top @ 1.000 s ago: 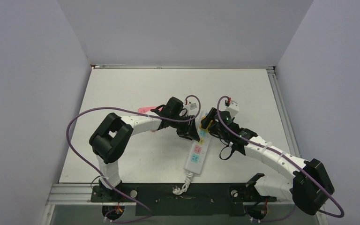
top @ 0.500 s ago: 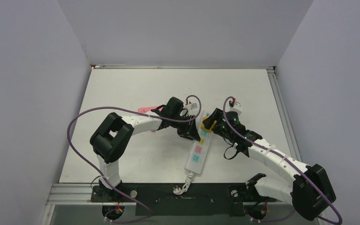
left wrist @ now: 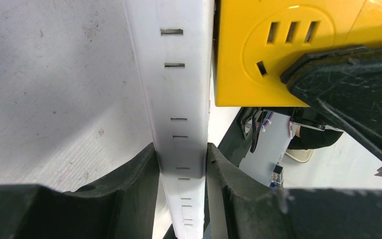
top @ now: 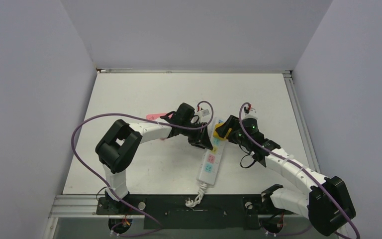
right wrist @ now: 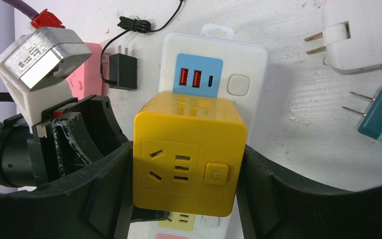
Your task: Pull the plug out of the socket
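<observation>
From above, you see the strip [top: 210,158] held off the table [top: 144,89], cord end toward the bases, with the yellow plug [top: 214,133] near its far end. Your left wrist view shows the left gripper [left wrist: 180,159] clamped on the strip's top and underside. In your right wrist view, the right gripper [right wrist: 186,164] squeezes the plug, which sits over the strip just below the blue USB panel [right wrist: 198,74]. A white adapter [right wrist: 363,35] lies loose to the right.

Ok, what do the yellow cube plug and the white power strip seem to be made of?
The yellow cube plug: likely hard moulded plastic, smooth satin finish; soft highlights, crisp slots and rounded edges. The power strip: likely the same kind of plastic, white, duller finish; thin moulded slits along its side, pastel panels inset. Sight alone cannot confirm either.
</observation>
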